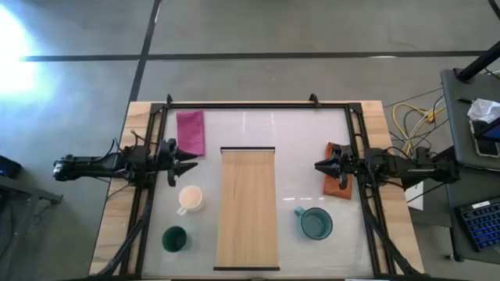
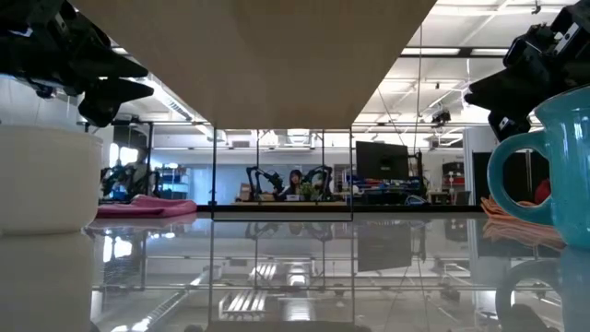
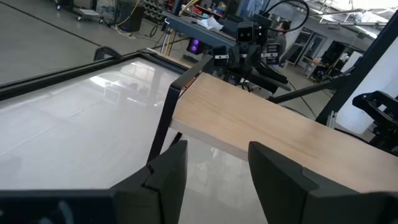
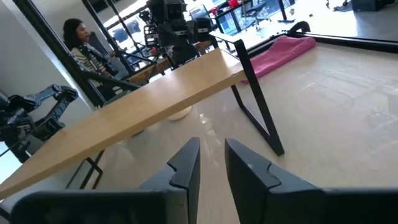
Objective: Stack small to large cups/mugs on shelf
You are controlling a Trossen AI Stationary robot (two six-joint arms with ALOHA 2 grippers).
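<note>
The light-wood shelf (image 1: 248, 209) stands mid-table on dark end frames, raised above the table top. The cream-white mug (image 1: 191, 198) and the small dark green cup (image 1: 174, 239) sit on the table left of it. The teal mug (image 1: 316, 223) sits on the table to its right. My left gripper (image 1: 191, 162) hovers open above the table just beyond the cream mug, pointing at the shelf (image 3: 280, 130). My right gripper (image 1: 319, 165) hovers beyond the teal mug, pointing at the shelf (image 4: 143, 106), its fingers open by a narrow gap. Neither gripper holds anything.
A folded pink cloth (image 1: 191, 131) lies at the far left and a folded orange cloth (image 1: 337, 181) lies under my right arm. A black frame (image 1: 258, 103) borders the table. A person sits in the room beyond (image 4: 81, 43).
</note>
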